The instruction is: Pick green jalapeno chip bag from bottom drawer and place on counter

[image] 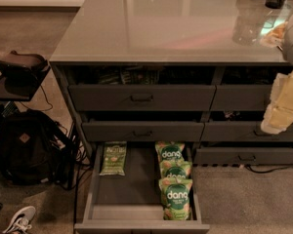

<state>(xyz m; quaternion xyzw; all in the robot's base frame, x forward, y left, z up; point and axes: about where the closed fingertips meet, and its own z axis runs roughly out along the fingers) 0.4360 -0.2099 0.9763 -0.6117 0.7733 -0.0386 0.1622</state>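
Bottom drawer (132,189) open: green jalapeno chip bag (113,158) flat at back-left, three dang bags (176,204) overlapping down the right side. My gripper (282,106) hangs far right, above counter (161,28) height (grip state: can't tell)

Claw (282,104) at right edge; bottom drawer (136,186) middle free beside dang bags (175,179).

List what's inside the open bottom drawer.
Left: green jalapeno chip bag; right: three overlapping dang bags. The bottom drawer's back, under the drawer above, is hidden. The gripper hangs outside, far right.
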